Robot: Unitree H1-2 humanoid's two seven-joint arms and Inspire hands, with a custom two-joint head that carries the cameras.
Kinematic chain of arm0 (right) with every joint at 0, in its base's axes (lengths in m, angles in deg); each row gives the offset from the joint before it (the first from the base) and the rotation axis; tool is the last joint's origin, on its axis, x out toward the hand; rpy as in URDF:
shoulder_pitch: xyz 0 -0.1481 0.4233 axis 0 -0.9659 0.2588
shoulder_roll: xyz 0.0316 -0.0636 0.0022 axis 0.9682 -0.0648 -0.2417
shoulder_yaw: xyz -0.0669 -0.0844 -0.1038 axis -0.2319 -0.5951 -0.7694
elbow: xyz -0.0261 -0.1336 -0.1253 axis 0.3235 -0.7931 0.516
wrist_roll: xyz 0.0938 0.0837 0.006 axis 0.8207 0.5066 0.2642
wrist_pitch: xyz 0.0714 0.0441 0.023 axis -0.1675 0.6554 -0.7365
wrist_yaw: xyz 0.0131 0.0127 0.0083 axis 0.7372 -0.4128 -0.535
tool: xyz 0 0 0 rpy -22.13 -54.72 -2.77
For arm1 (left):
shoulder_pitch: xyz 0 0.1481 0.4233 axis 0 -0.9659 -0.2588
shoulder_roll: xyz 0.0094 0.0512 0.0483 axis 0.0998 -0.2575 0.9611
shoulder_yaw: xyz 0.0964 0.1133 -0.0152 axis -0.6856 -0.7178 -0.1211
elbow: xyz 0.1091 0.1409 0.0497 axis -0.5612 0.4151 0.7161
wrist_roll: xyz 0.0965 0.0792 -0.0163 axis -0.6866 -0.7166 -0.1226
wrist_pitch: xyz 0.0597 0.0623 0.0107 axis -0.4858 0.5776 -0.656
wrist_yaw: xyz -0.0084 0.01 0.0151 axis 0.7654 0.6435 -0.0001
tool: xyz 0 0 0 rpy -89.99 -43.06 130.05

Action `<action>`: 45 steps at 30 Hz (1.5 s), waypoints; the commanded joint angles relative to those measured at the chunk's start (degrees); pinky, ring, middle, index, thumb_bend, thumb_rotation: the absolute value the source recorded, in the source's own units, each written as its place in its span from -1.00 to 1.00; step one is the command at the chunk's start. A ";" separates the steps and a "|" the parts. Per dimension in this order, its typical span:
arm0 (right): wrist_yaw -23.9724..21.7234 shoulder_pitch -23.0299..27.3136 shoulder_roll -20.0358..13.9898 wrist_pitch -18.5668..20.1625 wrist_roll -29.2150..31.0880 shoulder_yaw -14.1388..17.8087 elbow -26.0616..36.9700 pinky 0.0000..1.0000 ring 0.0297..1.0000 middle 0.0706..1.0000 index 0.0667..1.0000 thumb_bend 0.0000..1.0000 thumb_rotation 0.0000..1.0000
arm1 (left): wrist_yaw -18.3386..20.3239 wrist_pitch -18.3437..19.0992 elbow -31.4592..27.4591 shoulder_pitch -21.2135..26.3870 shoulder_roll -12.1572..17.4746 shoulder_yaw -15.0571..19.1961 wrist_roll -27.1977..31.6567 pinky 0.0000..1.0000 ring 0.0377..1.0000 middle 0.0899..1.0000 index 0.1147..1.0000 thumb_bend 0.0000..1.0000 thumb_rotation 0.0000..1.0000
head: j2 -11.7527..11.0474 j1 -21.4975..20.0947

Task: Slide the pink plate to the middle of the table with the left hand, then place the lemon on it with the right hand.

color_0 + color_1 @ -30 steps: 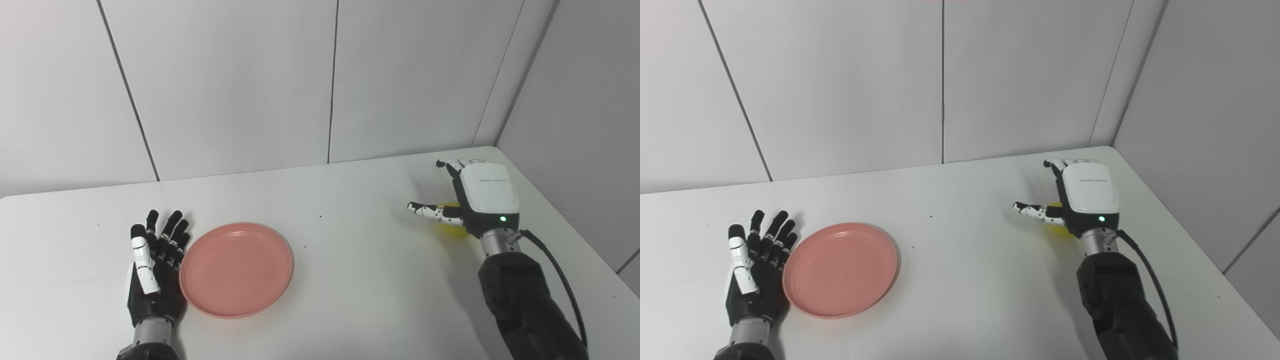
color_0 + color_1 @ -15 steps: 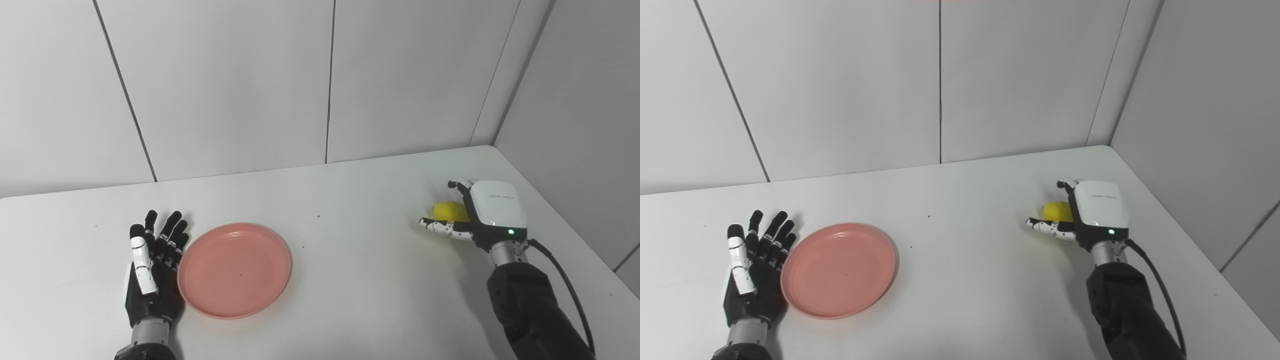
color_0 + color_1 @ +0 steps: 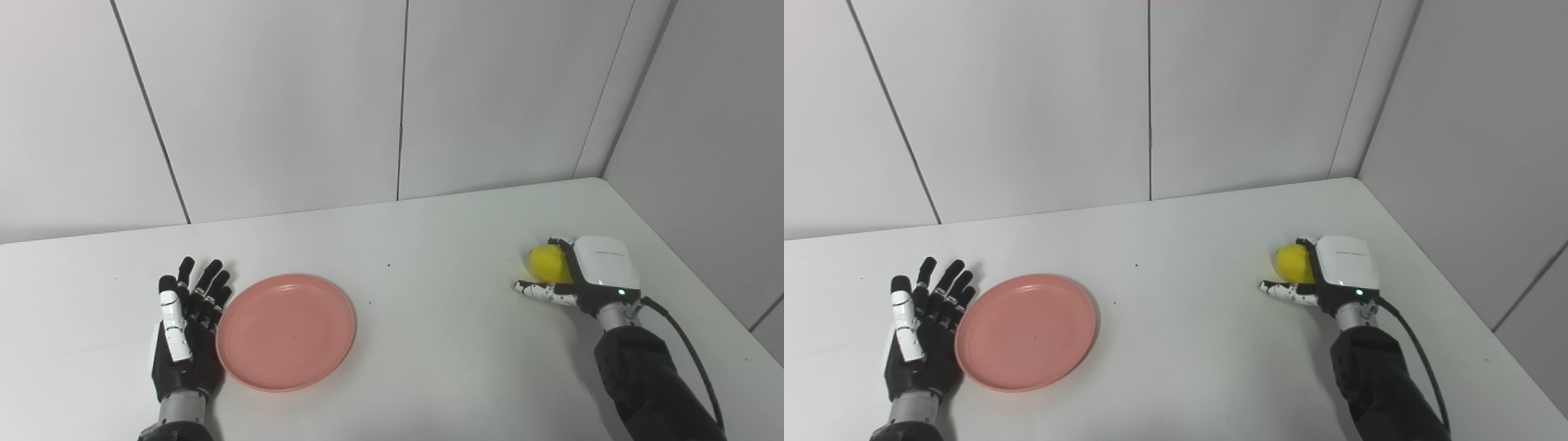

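The pink plate lies flat on the white table, left of the middle. My left hand rests open beside the plate's left rim, fingers spread and pointing away from me, its edge at the rim. The yellow lemon sits on the table at the far right. My right hand is cupped against the lemon's right side. Its fingers curl round the lemon's far side, and its thumb lies stretched out on the table just in front of it. The thumb is not closed on the fruit.
White wall panels stand close behind the table, and a side wall runs along its right edge near my right arm. A black cable loops off the right wrist. Bare table top separates the plate from the lemon.
My right hand has drawn back toward me and lowered, its fingers curling from outstretched over the lemon to round its far side; more of the lemon shows. Plate and left hand are unchanged.
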 commanded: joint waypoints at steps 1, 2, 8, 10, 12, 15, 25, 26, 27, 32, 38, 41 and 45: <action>1.43 1.73 -1.92 0.45 0.46 0.02 -0.11 0.25 0.37 0.42 0.41 0.53 0.55 | -0.41 2.43 0.37 -0.80 -0.12 -0.34 -0.17 0.89 0.77 0.70 0.89 0.18 0.85 | -0.01 0.01; 1.33 1.68 -1.95 0.50 0.91 0.02 -0.26 0.25 0.38 0.42 0.41 0.53 0.55 | -0.43 2.42 0.38 -0.82 -0.20 -0.36 -0.17 0.89 0.77 0.70 0.89 0.18 0.85 | 0.01 0.26; 3.99 1.74 -2.21 -1.20 3.30 -0.43 -2.10 0.08 0.29 0.36 0.32 0.51 0.25 | -0.54 2.31 0.76 -0.80 -0.36 -0.38 -0.21 0.91 0.77 0.68 0.85 0.14 0.85 | -0.14 0.47; 6.41 1.70 -2.01 -3.86 6.01 0.04 -2.99 -0.11 0.04 0.15 0.20 0.47 0.06 | -0.61 2.10 0.83 -0.79 -0.39 -0.40 -0.36 0.90 0.76 0.68 0.85 0.14 0.85 | -0.14 0.47; 8.68 1.75 -2.00 -6.13 8.20 0.18 -4.16 -0.32 -0.21 -0.09 0.06 0.42 -0.12 | -0.58 1.95 0.88 -0.79 -0.46 -0.36 -0.29 0.89 0.76 0.69 0.87 0.13 0.84 | -0.08 0.58; 10.73 1.87 -2.47 -8.40 9.81 -0.41 -5.76 -0.52 -0.45 -0.33 -0.09 0.35 -0.27 | -0.64 2.27 0.15 -1.03 -0.62 -0.45 -0.22 0.87 0.75 0.69 0.87 0.12 0.83 | 0.08 0.56; 12.02 1.45 -3.10 -10.03 12.25 -1.58 -5.67 -0.67 -0.60 -0.46 -0.10 0.02 -0.69 | -0.55 2.15 0.12 -1.34 -1.00 -0.09 0.42 0.84 0.74 0.68 0.86 0.09 0.81 | 0.22 0.68; 12.10 1.45 -3.19 -10.03 12.30 -1.75 -5.67 -0.67 -0.60 -0.47 -0.10 0.02 -0.69 | -0.50 2.21 0.16 -1.36 -0.99 -0.13 0.37 0.84 0.74 0.68 0.86 0.09 0.81 | 0.15 0.63; 12.17 1.46 -3.27 -10.03 12.35 -1.89 -5.68 -0.66 -0.59 -0.45 -0.10 0.02 -0.69 | -0.49 2.25 0.18 -1.37 -0.98 -0.18 0.30 0.85 0.74 0.69 0.87 0.10 0.84 | 0.15 0.63; 12.28 1.34 -3.78 -10.16 12.53 -2.51 -4.94 -0.65 -0.58 -0.45 -0.10 0.02 -0.70 | -0.60 1.97 0.22 -1.45 -1.19 -0.17 0.21 0.83 0.74 0.67 0.86 0.10 0.83 | 0.15 0.82; 11.64 1.09 -4.51 -11.01 13.21 -2.61 -0.67 -0.71 -0.64 -0.53 -0.11 0.02 -0.69 | -0.66 2.06 0.02 -1.63 -1.79 -0.24 0.24 0.85 0.75 0.68 0.89 0.09 0.82 | 0.27 1.87; 10.59 1.14 -5.04 -11.42 13.41 -2.44 2.09 -0.70 -0.64 -0.53 -0.11 0.02 -0.69 | -0.77 2.10 -0.23 -1.76 -2.29 -0.45 0.03 0.83 0.74 0.68 0.89 0.09 0.81 | 0.32 3.19; 8.54 1.96 -5.48 -11.01 12.88 -2.29 6.54 -0.74 -0.68 -0.56 -0.11 0.02 -0.70 | -1.41 1.87 -0.66 -1.95 -2.98 -1.15 -1.25 0.81 0.74 0.70 0.92 0.11 0.83 | 0.43 4.76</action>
